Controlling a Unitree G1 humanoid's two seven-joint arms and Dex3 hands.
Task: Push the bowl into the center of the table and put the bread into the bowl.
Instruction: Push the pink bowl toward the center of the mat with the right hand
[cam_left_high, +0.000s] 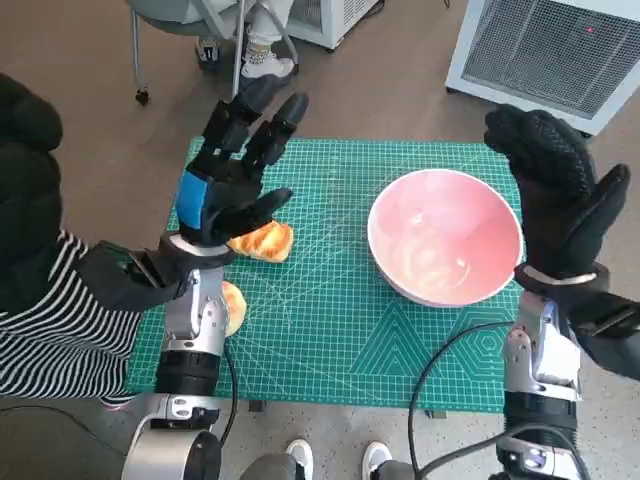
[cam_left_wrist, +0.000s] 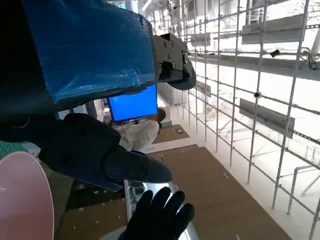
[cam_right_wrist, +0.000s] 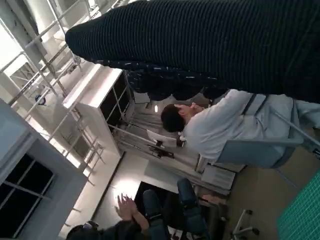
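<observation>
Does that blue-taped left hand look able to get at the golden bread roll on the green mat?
Probably yes. The left hand hovers open right above the golden bread roll, and nothing lies between them. The pink bowl sits well off to the side.

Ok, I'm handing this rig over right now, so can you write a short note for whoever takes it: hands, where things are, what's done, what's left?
Left hand: raised above the mat's left part, fingers apart, holding nothing.
Right hand: raised at the table's right edge beside the bowl, fingers apart, holding nothing.
Bowl: pink, empty, upright on the right half of the green mat, not yet centred.
Bread: on the mat just below the left hand. A second orange piece shows beside the left forearm.
Done: nothing visible.
Left: push the bowl to the centre, then put the bread in.
</observation>
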